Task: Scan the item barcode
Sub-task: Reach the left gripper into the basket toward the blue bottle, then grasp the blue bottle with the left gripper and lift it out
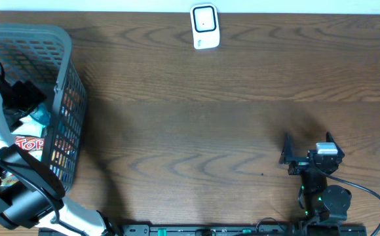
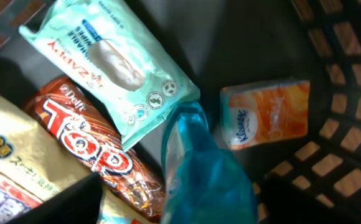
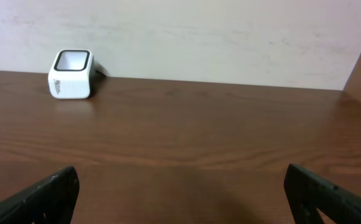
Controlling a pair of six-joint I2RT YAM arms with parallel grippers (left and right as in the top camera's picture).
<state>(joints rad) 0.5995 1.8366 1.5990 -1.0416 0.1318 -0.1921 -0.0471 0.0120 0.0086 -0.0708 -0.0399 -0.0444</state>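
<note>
Left arm is seen reaching down into grey basket (image 1: 64, 78) at table's left edge. Left gripper (image 2: 187, 198) is held part open, jaws standing either side of blue packet (image 2: 199, 168). A gap shows on one side, so no grip is judged made.

Blue packet is taken as the item to scan. It lies directly under the left gripper, long axis running top to bottom in the wrist view, crosswise to the jaws.

Also noted in basket:
- mint wet-wipes pack (image 2: 115, 62), overlapping the packet's top
- red Top bar (image 2: 93, 155)
- orange Kleenex pack (image 2: 264, 115), just beside
- cream packet (image 2: 6, 162)

Scanner (image 1: 204, 26) is placed at table's far edge, well apart from basket. Right gripper (image 1: 308, 143) is held wide open, empty, nearer the scanner.
</note>
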